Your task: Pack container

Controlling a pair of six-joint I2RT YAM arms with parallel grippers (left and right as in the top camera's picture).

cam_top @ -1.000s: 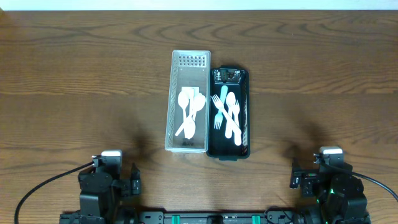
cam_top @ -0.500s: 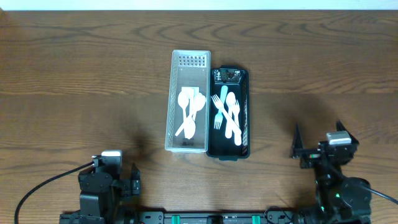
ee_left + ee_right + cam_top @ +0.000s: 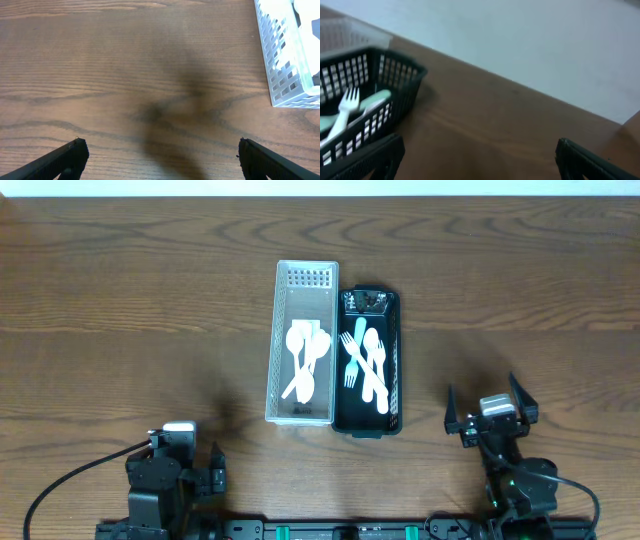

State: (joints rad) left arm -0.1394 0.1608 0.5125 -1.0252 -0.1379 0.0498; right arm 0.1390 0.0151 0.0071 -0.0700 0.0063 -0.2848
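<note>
A white slotted basket [image 3: 305,405] lies mid-table and holds white spoons [image 3: 304,358]. Touching its right side is a black basket [image 3: 392,370] with white forks [image 3: 374,370] and a teal fork [image 3: 354,345]. My left gripper [image 3: 185,445] hangs above the table at the front left, open and empty, well apart from both baskets. In the left wrist view that gripper [image 3: 160,150] is over bare wood, with the white basket's corner [image 3: 287,65] at the upper right. My right gripper [image 3: 483,395], open and empty, is raised to the right of the black basket [image 3: 395,75]. A white fork [image 3: 347,107] shows inside.
The dark wood table [image 3: 130,310] stretches round both baskets. A pale wall or floor strip [image 3: 520,45] lies beyond the table's far edge in the right wrist view. Arm bases and cables [image 3: 60,490] occupy the front edge.
My right arm has tilted its gripper up at the front right and swung left and forward, turning toward the black basket. The left arm has not moved.
</note>
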